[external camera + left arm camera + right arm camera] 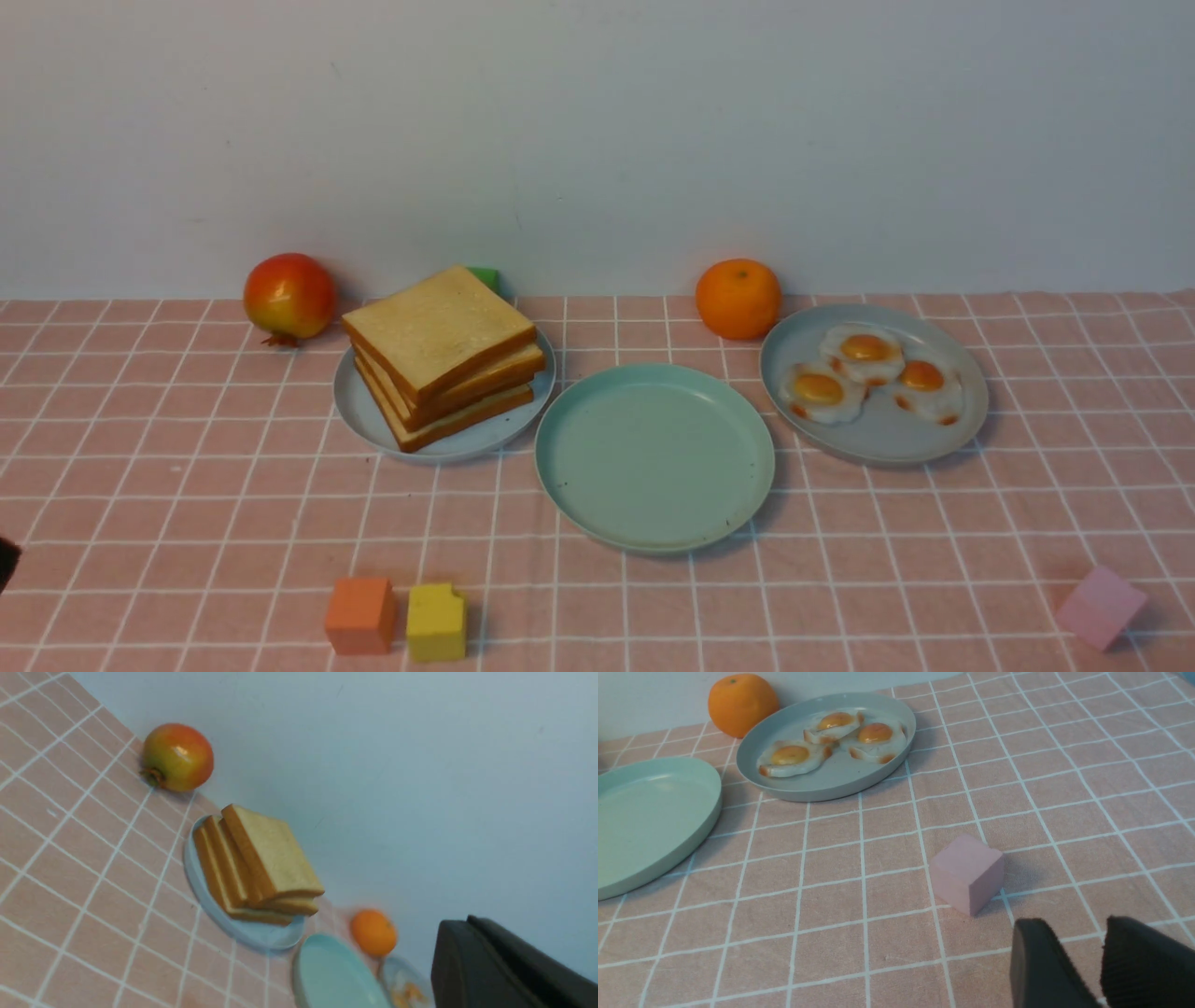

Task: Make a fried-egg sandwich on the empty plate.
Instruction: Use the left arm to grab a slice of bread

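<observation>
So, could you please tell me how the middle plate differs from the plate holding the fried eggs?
The middle plate is mint green; the egg plate is pale grey-blue. The middle plate is bare, the egg plate carries three fried eggs. Both are round and shallow.

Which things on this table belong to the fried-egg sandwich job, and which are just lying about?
Belong to the job:
mint-green plate, empty
stack of toast slices
three fried eggs

Just lying about:
red-yellow fruit
orange
green block behind the toast
orange block
yellow block
pink block
</observation>
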Available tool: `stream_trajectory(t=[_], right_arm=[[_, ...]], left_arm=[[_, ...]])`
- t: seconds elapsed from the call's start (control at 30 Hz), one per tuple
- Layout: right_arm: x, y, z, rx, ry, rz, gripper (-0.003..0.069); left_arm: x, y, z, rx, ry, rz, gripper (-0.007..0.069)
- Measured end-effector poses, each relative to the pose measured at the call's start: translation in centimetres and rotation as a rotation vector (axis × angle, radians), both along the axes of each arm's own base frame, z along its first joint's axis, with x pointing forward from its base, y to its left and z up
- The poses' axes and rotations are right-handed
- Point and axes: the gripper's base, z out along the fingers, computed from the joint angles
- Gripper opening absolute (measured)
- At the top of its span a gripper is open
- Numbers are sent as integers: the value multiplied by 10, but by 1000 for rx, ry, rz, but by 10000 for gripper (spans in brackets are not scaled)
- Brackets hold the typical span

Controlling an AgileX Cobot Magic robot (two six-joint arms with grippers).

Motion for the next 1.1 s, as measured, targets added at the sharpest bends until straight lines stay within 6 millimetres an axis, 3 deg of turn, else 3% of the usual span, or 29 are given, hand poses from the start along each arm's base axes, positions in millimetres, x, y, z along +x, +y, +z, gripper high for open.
stream_trajectory(t=[0.1, 0.23, 0.33, 0.4, 0.57, 0.7, 0.77, 0.83, 0.9, 0.97, 1.0, 1.1], right_arm=[[0, 0, 0, 0, 0, 0, 239], [0, 0, 0, -2, 0, 0, 239], [0, 0, 1, -6, -6, 0, 239], [1, 2, 3, 100, -48, -10, 239], [5, 4, 25, 457, -298, -30, 239], [4, 2, 38, 563, -421, -34, 239], [3, 4, 44, 598, -397, -27, 237], [-2, 8, 67, 592, -349, 18, 225], [-9, 13, 104, 475, -217, 94, 195], [-12, 15, 124, 384, -112, 147, 177], [-14, 19, 145, 276, 30, 218, 156], [-12, 26, 184, 93, 343, 376, 120]], left_arm=[[13, -6, 16, 116, 81, -62, 13], [47, -21, 53, 337, 269, -266, 13], [67, -27, 68, 384, 348, -359, 13], [82, -33, 80, 413, 382, -422, 13], [100, -68, 75, 588, 441, -670, 13], [110, -96, 62, 698, 463, -790, 13], [117, -104, 58, 731, 471, -813, 13], [129, -110, 56, 758, 485, -817, 13], [148, -118, 57, 798, 513, -818, 13], [159, -121, 55, 828, 539, -824, 13], [172, -125, 53, 873, 564, -821, 13], [204, -135, 46, 902, 634, -781, 13]])
